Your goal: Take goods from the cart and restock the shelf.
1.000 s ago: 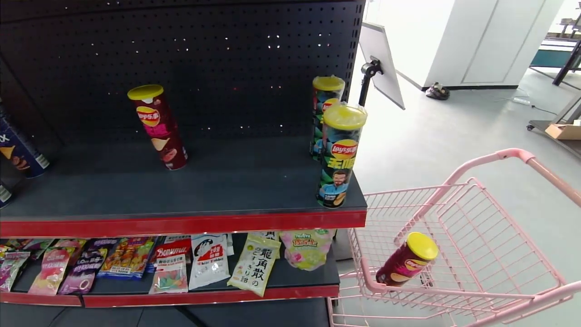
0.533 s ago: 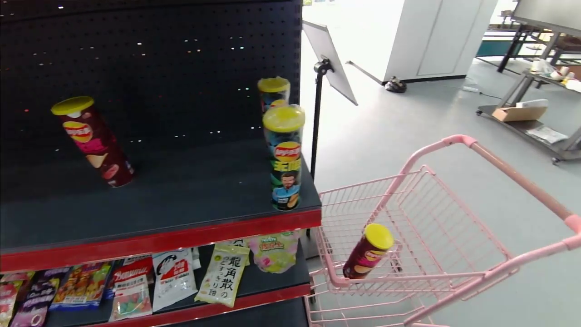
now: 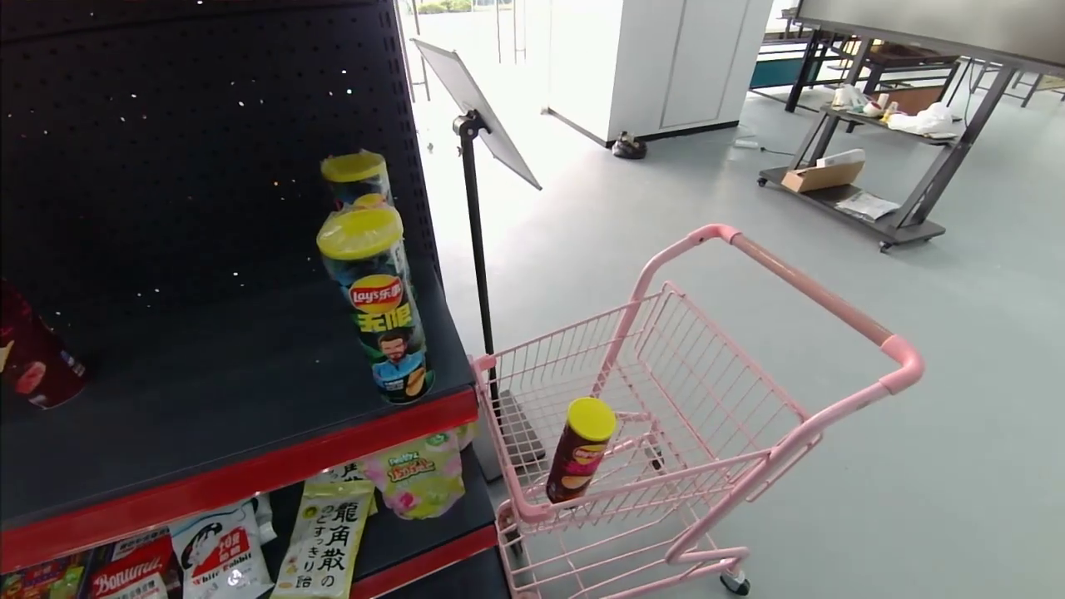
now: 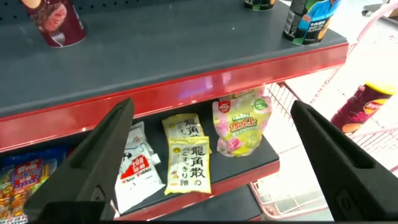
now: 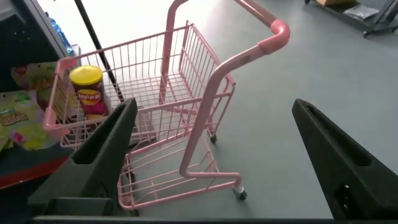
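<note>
One yellow-lidded, dark-red chip can point(image 3: 580, 449) leans in the corner of the pink cart point(image 3: 819, 289) nearest the shelf point(image 3: 250, 474), its long axis a little off upright, lidded end uppermost. The right gripper point(image 5: 214, 107), jaws wide apart and empty, looks down on the cart with the can on its shelf-ward side. The left gripper point(image 4: 212, 104), equally wide and empty, faces the shelf, so the right arm seems nearer.

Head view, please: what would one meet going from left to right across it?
Maroon shelf can → green front can → sign stand pole → maroon cart can → cart handle
</note>
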Robot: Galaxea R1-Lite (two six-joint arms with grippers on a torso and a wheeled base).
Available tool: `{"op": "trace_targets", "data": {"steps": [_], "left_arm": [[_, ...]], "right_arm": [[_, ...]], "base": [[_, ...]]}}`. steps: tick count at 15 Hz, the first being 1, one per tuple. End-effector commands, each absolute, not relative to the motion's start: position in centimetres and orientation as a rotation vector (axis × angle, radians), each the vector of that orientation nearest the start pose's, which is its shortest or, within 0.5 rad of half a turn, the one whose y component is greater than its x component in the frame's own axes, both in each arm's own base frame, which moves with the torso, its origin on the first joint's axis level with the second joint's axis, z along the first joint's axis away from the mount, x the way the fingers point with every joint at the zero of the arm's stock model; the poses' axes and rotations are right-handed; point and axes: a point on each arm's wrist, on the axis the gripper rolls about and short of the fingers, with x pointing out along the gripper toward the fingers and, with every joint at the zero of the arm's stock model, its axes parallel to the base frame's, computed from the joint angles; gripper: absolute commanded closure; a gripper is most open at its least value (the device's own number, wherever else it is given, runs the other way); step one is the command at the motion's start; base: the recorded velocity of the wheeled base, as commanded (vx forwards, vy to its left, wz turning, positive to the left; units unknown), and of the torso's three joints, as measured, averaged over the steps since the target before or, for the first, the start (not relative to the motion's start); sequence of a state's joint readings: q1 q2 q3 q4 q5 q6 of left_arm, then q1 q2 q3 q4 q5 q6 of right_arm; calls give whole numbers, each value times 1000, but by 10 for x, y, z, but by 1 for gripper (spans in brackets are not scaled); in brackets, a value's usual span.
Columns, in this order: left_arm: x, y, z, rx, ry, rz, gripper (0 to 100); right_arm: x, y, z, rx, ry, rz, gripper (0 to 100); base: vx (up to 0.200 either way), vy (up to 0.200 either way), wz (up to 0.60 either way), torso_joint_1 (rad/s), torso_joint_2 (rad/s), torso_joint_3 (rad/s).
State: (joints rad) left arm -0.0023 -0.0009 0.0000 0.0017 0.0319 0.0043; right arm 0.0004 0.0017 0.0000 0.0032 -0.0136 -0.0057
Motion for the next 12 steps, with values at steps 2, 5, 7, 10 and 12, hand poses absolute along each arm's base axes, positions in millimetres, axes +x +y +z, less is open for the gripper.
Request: {"op": "trace_targets", "data": {"steps": [2, 5, 7, 10, 12], "left_arm": [[-23, 1, 75, 5, 2, 31, 0], [-23, 1, 75, 5, 2, 31, 0], [-23, 1, 75, 5, 2, 31, 0], [-23, 1, 75, 5, 2, 31, 0], [-23, 1, 75, 5, 2, 31, 0]], "right_arm": [[-23, 0, 75, -8, 3, -14, 0], [-23, 0, 75, -8, 5, -14, 0], [-23, 0, 75, -6, 5, -14, 0], [-23, 0, 75, -6, 5, -15, 0], [-23, 0, 75, -6, 3, -18, 0]], "base": [[0, 0, 0, 0, 0, 0], [0, 0, 0, -40, 98, 54], [0, 0, 0, -134, 344, 193], [0, 0, 0, -146, 349, 214], [0, 0, 0, -139, 356, 215]]}}
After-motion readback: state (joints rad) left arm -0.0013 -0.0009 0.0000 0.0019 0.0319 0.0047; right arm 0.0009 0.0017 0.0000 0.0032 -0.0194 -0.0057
